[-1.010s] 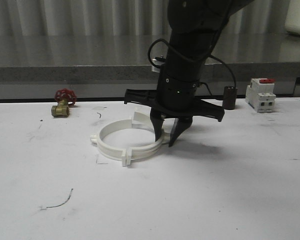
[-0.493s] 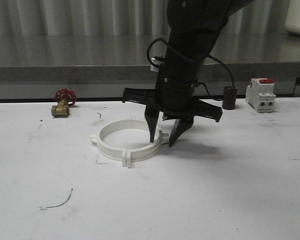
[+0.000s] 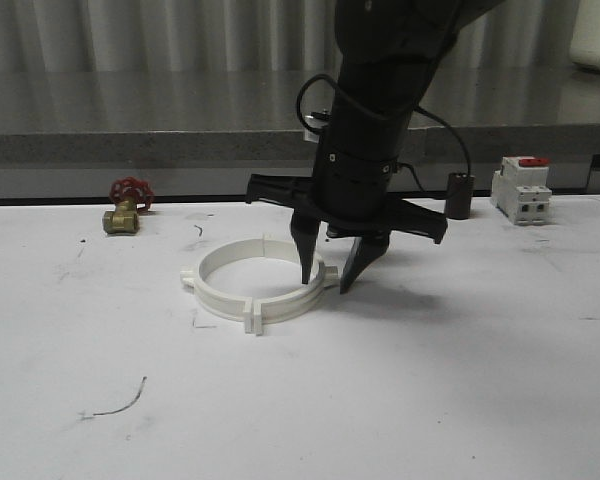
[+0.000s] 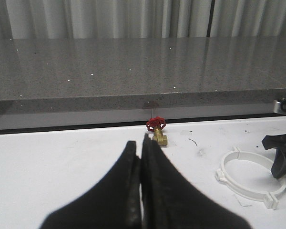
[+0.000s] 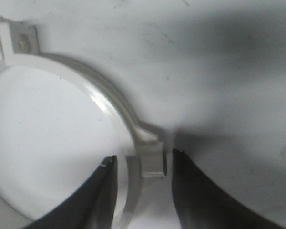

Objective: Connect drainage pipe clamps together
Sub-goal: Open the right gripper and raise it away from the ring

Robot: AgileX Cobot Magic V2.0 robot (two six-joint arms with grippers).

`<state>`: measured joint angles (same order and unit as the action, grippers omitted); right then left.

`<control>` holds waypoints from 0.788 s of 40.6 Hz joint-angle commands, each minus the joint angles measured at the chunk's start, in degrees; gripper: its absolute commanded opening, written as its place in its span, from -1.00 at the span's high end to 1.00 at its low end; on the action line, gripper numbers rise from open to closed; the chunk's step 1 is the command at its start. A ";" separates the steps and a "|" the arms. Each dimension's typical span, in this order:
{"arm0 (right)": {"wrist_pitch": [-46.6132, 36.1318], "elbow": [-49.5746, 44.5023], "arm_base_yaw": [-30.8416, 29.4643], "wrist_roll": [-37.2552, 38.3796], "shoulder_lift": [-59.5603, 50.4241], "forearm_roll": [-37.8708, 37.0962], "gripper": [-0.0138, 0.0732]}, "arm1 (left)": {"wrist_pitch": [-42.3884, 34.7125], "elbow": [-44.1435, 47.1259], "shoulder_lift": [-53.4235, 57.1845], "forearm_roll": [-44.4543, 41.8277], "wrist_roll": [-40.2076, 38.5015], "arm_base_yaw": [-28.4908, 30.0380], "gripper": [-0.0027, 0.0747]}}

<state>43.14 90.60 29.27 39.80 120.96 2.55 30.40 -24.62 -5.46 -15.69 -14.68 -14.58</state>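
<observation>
The drainage pipe clamps (image 3: 270, 312) are two white half-rings lying flat on the white table as one ring, with flanged tabs at the left, front and right. My right gripper (image 3: 325, 284) points down over the ring's right side and is open. One finger is inside the ring and the other outside. In the right wrist view the ring wall (image 5: 109, 109) and its tab (image 5: 152, 162) sit between the fingers of the right gripper (image 5: 143, 157), with a gap on each side. My left gripper (image 4: 139, 143) is shut and empty, well left of the clamps (image 4: 250, 193).
A brass valve with a red handle (image 3: 125, 208) stands at the back left of the table. A white circuit breaker with a red switch (image 3: 521, 190) and a black cylinder (image 3: 460, 195) stand at the back right. A grey ledge runs behind the table.
The raised end of one half-ring has dropped flat onto the ring. The right gripper's fingers have spread wider, the inner one moving left into the ring.
</observation>
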 commanded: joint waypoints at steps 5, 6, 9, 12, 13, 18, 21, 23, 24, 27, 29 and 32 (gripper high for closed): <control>1.62 1.47 -0.13 0.13 -8.49 -0.91 -0.03 | -4.47 -1.30 -0.59 -0.53 0.03 0.05 0.98; 2.07 1.47 -0.13 0.13 -9.24 -0.96 -0.03 | -4.47 -1.30 -0.59 -0.53 0.03 0.05 0.98; 3.76 1.47 -0.13 0.08 -11.19 -1.55 -0.03 | -4.47 -1.30 -0.59 -0.53 0.03 0.05 0.98; 5.49 1.47 -0.13 -1.83 -13.41 -2.07 -0.01 | -4.47 -1.30 -0.59 -0.53 0.03 0.05 0.98; 5.91 1.47 -0.13 -2.38 -14.11 -2.07 0.01 | -4.47 -1.30 -0.59 -0.53 0.03 0.05 0.98; 8.27 1.47 -0.13 -4.26 -18.58 -2.19 0.24 | -4.47 -1.30 -0.59 -0.53 0.03 0.05 0.98; 8.77 1.47 -0.13 -4.48 -21.55 -2.55 0.46 | -4.47 -1.30 -0.59 -0.53 0.03 0.05 0.98; 9.05 1.47 -0.13 -4.48 -23.37 -3.07 0.60 | -4.47 -1.30 -0.59 -0.53 0.03 0.05 0.98; 9.22 1.47 -0.13 -4.48 -24.38 -3.26 0.67 | -4.47 -1.30 -0.59 -0.53 0.03 0.05 0.98; 10.44 1.47 -0.13 -4.48 -26.88 -4.31 0.87 | -4.47 -1.30 -0.59 -0.53 0.03 0.05 0.98; 11.79 1.47 -0.13 -4.48 -28.78 -5.57 0.96 | -4.47 -1.30 -0.59 -0.53 0.03 0.05 0.98; 13.61 1.42 -0.43 -4.63 -31.15 -7.71 0.95 | -4.47 -1.30 -0.59 -0.53 0.03 0.05 0.98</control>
<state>56.42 90.60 29.27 36.06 94.98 -2.15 30.40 -24.62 -5.46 -15.69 -14.68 -14.58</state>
